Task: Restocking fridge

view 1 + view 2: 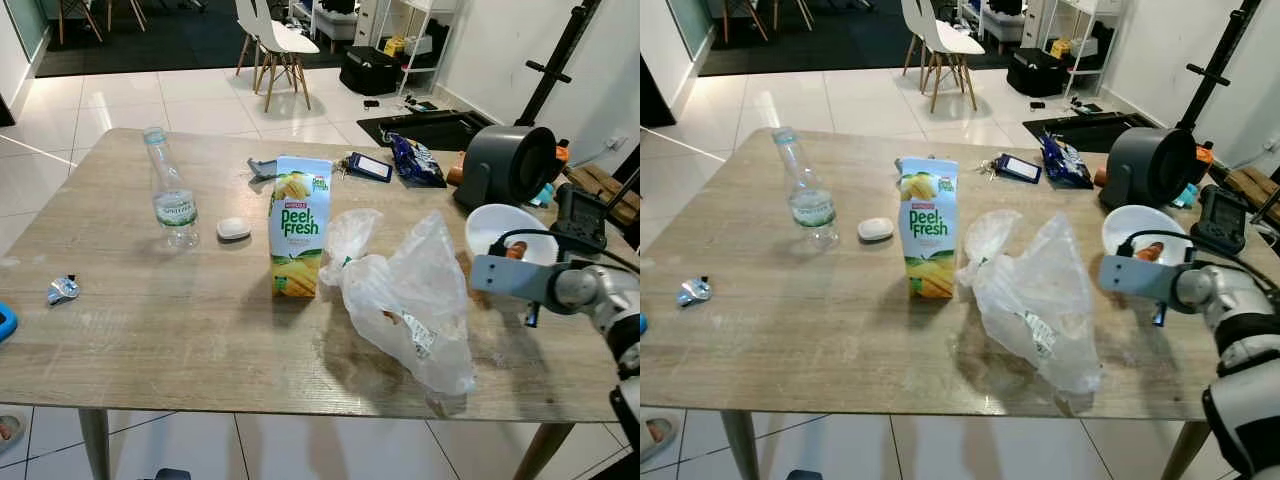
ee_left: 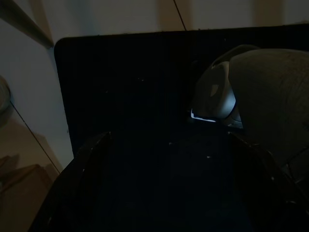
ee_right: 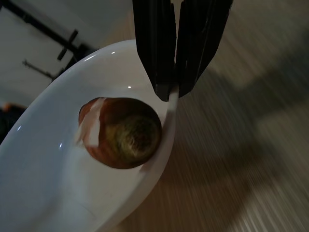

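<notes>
Groceries unstocked; yellow-green Peel Fresh juice carton (image 1: pixel 299 240) and clear plastic water bottle (image 1: pixel 171 190) stand mid-counter; right gripper (image 3: pixel 175 92) jaws pinch white ceramic bowl (image 3: pixel 53 193) rim, counter's right; left jaws unreadable.

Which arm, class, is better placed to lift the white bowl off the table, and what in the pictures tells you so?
The right. The right gripper is already closed on the rim of the white bowl, which holds a brownish fruit at the table's right end. The left arm hangs idle, its wrist view dark.
</notes>
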### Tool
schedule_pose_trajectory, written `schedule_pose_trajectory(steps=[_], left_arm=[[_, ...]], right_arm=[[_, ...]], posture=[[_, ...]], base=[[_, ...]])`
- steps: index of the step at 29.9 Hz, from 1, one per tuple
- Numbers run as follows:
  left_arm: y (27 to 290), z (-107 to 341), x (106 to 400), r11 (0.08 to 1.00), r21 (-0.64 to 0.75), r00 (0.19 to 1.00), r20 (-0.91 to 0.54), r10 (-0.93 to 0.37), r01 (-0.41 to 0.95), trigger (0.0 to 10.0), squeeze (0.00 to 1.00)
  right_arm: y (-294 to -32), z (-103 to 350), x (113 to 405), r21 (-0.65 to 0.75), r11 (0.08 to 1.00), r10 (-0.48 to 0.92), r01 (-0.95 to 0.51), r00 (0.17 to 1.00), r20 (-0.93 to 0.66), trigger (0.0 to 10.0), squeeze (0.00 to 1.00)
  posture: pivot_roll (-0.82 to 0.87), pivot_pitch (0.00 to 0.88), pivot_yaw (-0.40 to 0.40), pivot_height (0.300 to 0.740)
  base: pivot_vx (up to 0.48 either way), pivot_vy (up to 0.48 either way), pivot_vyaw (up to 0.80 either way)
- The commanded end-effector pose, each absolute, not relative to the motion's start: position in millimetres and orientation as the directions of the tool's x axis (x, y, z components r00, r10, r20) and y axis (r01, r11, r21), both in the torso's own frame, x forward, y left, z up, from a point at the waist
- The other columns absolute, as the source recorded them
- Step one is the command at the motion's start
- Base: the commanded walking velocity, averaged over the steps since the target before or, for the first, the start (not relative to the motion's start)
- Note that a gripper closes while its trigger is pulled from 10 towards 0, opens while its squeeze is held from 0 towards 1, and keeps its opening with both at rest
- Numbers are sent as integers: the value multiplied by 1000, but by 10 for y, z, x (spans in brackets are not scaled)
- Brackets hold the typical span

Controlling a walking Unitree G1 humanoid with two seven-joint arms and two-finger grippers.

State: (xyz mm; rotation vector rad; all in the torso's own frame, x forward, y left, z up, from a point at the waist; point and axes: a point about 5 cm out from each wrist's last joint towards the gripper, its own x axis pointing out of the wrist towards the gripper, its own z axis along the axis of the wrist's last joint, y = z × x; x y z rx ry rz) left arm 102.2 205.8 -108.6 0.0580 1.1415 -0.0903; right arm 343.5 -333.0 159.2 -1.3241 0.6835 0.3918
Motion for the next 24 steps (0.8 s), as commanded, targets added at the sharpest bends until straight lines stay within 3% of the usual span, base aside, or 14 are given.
schedule_pose_trajectory(steps=[1, 13, 24], left_arm=[[1876, -1139, 921, 987, -60, 362, -926, -110, 147, 10000, 0], [1824, -1139, 954, 987, -67, 364, -924, -118, 149, 10000, 0], [1798, -1135, 985, 984, -71, 362, -923, -126, 163, 10000, 0]], right_arm=[[-3467, 1683, 3393, -756, 262, -151, -600, 748, -646, 0, 0], [-3883, 1799, 3138, -739, 337, -275, -583, 690, -670, 0, 0], [-4424, 1813, 2624, -730, 453, -439, -512, 585, -682, 0, 0]], posture=[[57, 22, -106, 740], [43, 10, -109, 740], [21, 2, -103, 740]], base=[[0, 0, 0], [0, 0, 0], [0, 0, 0]])
